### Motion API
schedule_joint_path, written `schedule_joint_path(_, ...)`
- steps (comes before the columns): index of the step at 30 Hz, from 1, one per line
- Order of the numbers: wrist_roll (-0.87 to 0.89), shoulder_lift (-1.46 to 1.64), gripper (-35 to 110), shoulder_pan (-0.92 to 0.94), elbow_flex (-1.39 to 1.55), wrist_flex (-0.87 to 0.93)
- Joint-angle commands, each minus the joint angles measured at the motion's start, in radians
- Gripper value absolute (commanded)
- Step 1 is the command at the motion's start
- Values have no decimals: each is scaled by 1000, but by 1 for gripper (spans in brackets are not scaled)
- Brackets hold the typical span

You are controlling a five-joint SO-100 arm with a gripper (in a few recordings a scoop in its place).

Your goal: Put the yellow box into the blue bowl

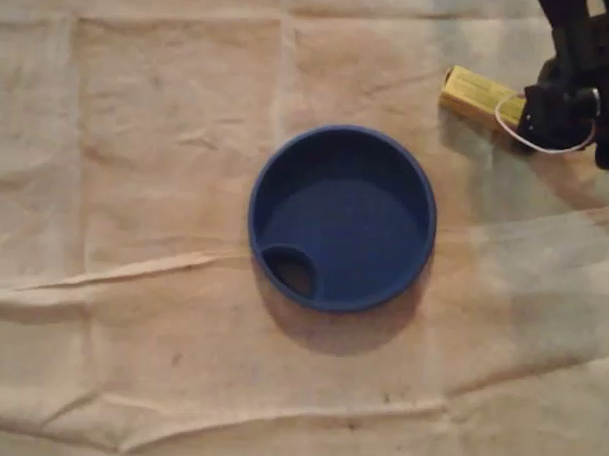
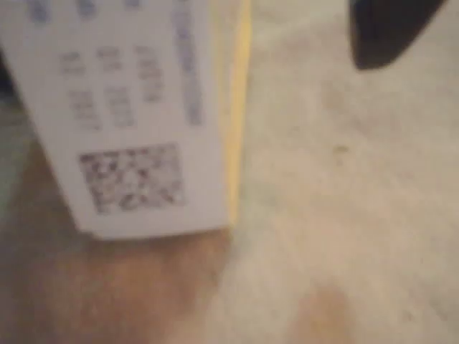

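Overhead view, left to right: cloth (image 1: 136,182) covers the whole table, beige, creased, with long folds running across the lower half; bowl (image 1: 342,217) sits mid-frame, blue, round, upright, nothing inside; a small round pocket (image 1: 291,271) is set into its lower-left rim; box (image 1: 477,94) lies flat on the cloth in the upper right, yellow, long, slanting down to the right, well apart from the bowl and outside it; its right end runs under the gripper (image 1: 537,114); the gripper is black and reaches in from the upper right corner; a white cable (image 1: 508,130) loops off it just below the box.

Wrist view, left to right: box (image 2: 136,122) takes up the upper left, very close and blurred; white face up with print too blurred to read and a square code (image 2: 131,178) near its lower end; a yellow edge shows along its right side; cloth (image 2: 337,215) takes the right and bottom of the frame; one dark finger (image 2: 387,29) in the upper right, clear of the box with cloth showing between them; gripper spread, not pinching the box.
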Motion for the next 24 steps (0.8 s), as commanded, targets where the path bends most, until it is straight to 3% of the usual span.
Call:
schedule_joint_path(1, -3, 35, -2, 11, -26, -6)
schedule_joint_path(11, -3, 67, 0, 12, -26, 11)
schedule_joint_path(24, -3, 454, 0, 0, -17, 12)
